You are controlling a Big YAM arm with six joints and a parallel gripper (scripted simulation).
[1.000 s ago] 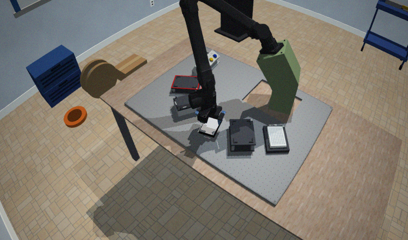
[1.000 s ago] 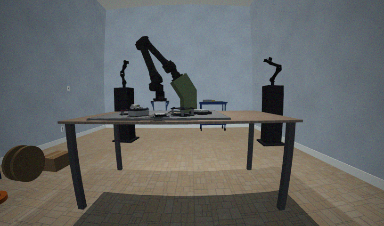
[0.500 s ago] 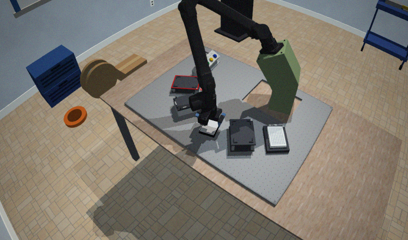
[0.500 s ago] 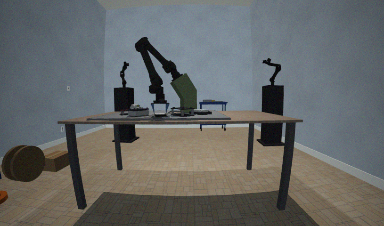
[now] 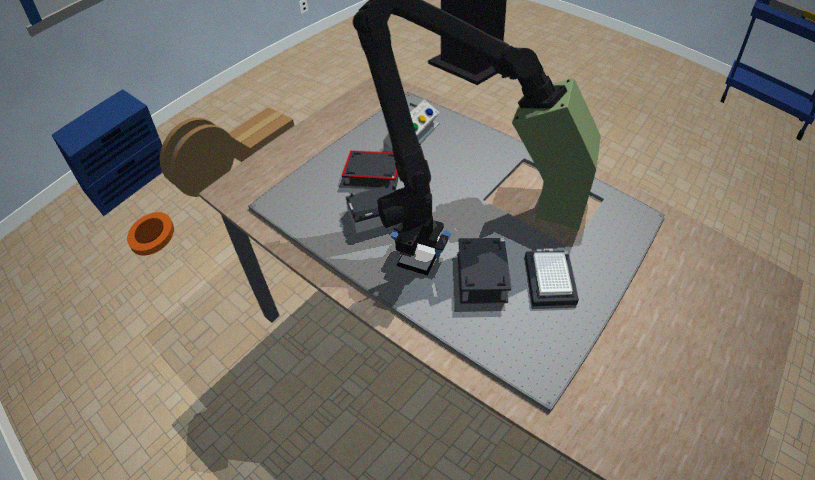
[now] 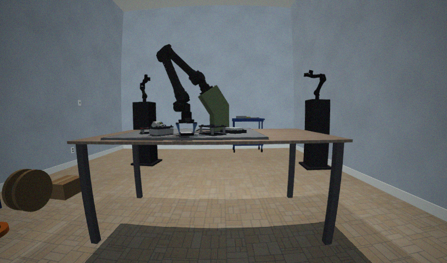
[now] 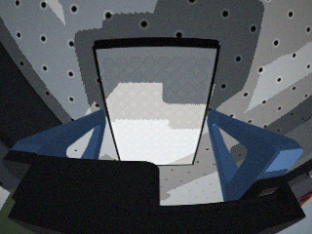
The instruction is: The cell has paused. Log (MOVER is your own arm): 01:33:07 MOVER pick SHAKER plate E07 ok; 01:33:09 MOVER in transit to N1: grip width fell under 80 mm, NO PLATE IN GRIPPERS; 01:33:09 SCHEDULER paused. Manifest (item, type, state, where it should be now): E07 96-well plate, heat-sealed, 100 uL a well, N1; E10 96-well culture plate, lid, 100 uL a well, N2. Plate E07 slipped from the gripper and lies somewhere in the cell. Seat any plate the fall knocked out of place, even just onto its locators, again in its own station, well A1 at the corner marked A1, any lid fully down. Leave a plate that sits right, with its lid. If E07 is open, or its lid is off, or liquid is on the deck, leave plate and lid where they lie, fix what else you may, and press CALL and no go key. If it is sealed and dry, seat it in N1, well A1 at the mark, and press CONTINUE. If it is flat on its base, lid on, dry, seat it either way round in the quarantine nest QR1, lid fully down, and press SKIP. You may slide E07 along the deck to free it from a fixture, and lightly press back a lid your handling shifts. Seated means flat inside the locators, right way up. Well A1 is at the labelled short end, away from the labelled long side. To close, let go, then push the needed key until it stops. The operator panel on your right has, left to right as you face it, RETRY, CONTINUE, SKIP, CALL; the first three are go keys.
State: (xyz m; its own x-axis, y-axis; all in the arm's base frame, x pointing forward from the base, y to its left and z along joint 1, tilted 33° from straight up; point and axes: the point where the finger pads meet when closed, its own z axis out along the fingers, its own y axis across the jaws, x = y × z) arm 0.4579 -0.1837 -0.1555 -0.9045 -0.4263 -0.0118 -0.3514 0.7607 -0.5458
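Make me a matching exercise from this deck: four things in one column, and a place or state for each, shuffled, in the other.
1. gripper
2. sealed plate
3. white-welled plate
4. red-edged nest

a. seated in the nest nearest the table's right end, in the top view
b. empty, near the button panel
c. open, straddling a plate
d. flat on the grey deck, outside any nest

Pairs: 1-c, 2-d, 3-a, 4-b
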